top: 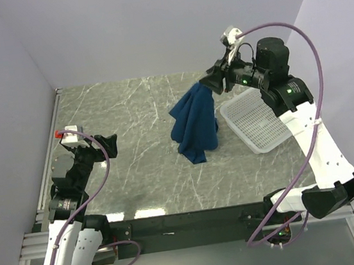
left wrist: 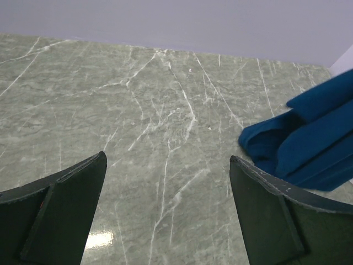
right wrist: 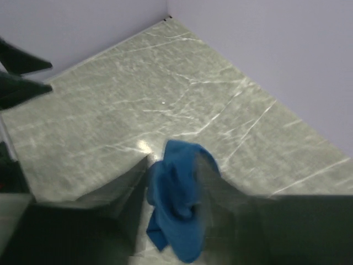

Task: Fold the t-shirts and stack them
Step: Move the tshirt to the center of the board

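Lowering the t-shirt [top: 195,120] onto the table [top: 129,112] beside the basket [top: 259,119] should go slowly, I think. It hangs bunched from the right gripper [top: 213,83], pinched in its jaws, with its lower end down at the surface. The left gripper [top: 109,144] waits spread wide, holding nothing.

We see a dark royal-blue cotton t-shirt [top: 195,124], one solid blue on every fold that shows. Under it, the grey-green marble-look tabletop [top: 127,151] is veined with thin white lines. The white plastic mesh basket [top: 260,122] carries a regular grid of small holes. The plain walls [top: 151,26] are pale lilac. The left gripper [left wrist: 168,160] and the right gripper [top: 213,84] are black, on white arm shells [top: 321,147] trailing purple cables [top: 273,25].
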Motion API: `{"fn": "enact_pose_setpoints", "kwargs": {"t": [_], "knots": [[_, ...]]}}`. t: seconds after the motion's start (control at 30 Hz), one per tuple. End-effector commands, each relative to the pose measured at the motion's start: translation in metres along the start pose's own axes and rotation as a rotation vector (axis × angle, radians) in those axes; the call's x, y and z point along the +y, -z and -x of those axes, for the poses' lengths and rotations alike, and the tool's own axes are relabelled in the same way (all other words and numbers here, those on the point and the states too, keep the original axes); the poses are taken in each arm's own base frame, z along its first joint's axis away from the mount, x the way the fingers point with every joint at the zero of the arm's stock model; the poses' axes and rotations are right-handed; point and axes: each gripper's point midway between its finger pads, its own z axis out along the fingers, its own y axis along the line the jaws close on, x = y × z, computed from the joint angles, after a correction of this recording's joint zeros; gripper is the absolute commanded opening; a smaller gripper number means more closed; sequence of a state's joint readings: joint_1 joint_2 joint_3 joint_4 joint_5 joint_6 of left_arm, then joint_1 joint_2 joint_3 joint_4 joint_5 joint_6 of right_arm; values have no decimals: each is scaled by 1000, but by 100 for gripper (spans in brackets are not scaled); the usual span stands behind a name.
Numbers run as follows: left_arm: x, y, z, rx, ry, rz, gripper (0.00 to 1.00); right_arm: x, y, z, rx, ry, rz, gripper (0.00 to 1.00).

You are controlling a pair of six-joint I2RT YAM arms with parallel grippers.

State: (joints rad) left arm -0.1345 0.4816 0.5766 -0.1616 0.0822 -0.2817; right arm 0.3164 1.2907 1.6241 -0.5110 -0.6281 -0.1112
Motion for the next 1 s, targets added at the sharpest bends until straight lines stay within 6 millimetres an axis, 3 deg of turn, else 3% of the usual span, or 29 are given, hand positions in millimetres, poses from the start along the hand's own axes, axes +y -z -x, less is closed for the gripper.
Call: {"fn": "enact_pose_setpoints", "kwargs": {"t": [0.0, 0.03, 0.07, 0.17, 0.27, 0.33, 0.4, 0.43, 0.5, 0.57, 0.6, 0.73, 0.77, 0.8, 0.9, 0.97], "knots": [[-6, -1, 11, -41, -18, -32, 99, -9, 15, 18, -63, 91, -102, 60], [-6, -1, 11, -45, -18, -32, 99, -12, 16, 16, -62, 91, -127, 84], [-6, 0, 11, -41, -18, -32, 99, -18, 17, 11, -52, 95, -159, 86], [-7, 0, 12, -47, -20, -35, 99, -40, 23, -16, -2, 70, -269, 88], [-9, 1, 12, -48, -17, -44, 99, -71, 30, -64, 78, -52, -415, 87], [-10, 1, 13, -49, -18, -50, 99, -94, 31, -110, 146, -184, -536, 85], [-12, 0, 13, -49, -17, -61, 99, -125, 39, -157, 174, -427, -780, 84], [-13, 1, 13, -49, -17, -64, 99, -132, 40, -170, 181, -483, -839, 84], [-14, 0, 12, -45, -17, -71, 99, -147, 40, -189, 183, -573, -949, 88], [-14, 1, 12, -43, -17, -74, 99, -159, 35, -195, 186, -604, -1005, 92], [-15, 1, 12, -44, -17, -76, 99, -168, 34, -181, 153, -603, -1026, 94], [-17, 0, 10, -37, -17, -85, 99, -199, 26, -189, 193, -672, -1130, 95], [-17, -1, 9, -32, -17, -84, 99, -208, 16, -213, 254, -708, -1151, 95], [-17, -1, 9, -31, -18, -85, 99, -218, 13, -210, 253, -724, -1167, 95], [-17, -1, 8, -28, -19, -84, 99, -234, 11, -256, 395, -772, -1228, 93], [-16, -2, 7, -25, -20, -82, 99, -241, 10, -276, 436, -802, -1234, 90]]}}
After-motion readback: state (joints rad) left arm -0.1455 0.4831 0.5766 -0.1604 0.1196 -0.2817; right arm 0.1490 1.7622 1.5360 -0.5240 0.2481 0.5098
